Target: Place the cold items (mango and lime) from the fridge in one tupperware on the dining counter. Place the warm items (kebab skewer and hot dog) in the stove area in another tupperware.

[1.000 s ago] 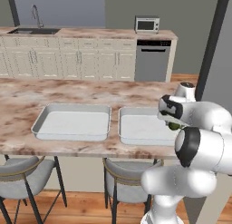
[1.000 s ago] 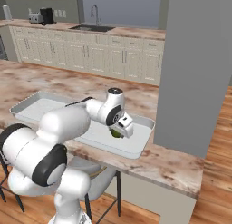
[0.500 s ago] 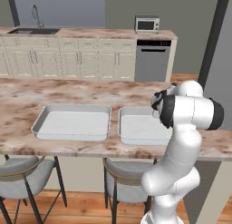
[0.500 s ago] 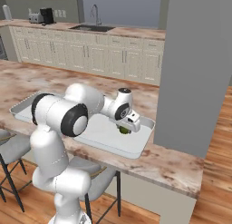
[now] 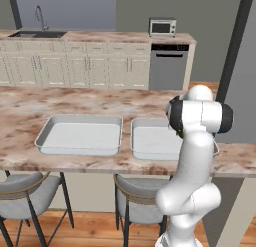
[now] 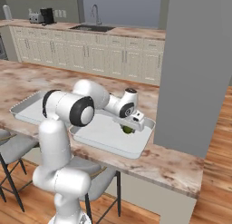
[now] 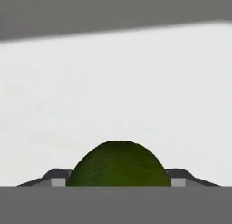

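one mango [image 7: 118, 164] btwn fingers [image 7: 56, 177] in hand view; tupperware [image 6: 102, 138] under.

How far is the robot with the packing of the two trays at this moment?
Nothing looks packed yet: the left tupperware lies empty. In hand: the pincer holds a green fruit, lime or mango I cannot tell, low over the right tupperware on the dining counter. Left: release it, then bring the other three items.
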Motion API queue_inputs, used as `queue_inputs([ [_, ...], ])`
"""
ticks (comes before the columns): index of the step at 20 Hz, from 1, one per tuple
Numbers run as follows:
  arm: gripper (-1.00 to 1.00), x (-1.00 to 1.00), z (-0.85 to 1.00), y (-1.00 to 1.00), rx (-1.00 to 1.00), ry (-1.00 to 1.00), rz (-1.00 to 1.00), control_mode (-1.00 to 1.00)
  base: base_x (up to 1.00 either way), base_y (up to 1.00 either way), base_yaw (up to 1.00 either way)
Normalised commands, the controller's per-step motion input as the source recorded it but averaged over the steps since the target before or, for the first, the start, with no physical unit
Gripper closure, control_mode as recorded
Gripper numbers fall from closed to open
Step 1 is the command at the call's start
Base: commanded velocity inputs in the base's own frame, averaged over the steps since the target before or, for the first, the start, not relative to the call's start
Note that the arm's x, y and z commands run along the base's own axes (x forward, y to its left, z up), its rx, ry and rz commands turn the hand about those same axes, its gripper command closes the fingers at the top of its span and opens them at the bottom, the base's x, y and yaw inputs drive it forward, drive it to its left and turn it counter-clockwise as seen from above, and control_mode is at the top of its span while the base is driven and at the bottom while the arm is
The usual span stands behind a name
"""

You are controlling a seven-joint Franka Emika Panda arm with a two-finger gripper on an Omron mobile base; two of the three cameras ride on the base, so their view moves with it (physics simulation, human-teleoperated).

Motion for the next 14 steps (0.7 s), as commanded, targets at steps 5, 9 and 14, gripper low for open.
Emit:
queue_inputs([
  [5, -1.0, -0.33, 0.06, 0.05, -0.02, -0.13, 0.0, -1.0, 0.0, 0.0, 0.0],
  [9, -1.0, -0.33, 0.27, 0.01, 0.0, -0.26, 0.0, -1.0, 0.0, 0.0, 0.0],
  [14, -1.0, -0.39, 0.36, 0.08, 0.0, -0.3, 0.0, -1.0, 0.0, 0.0, 0.0],
])
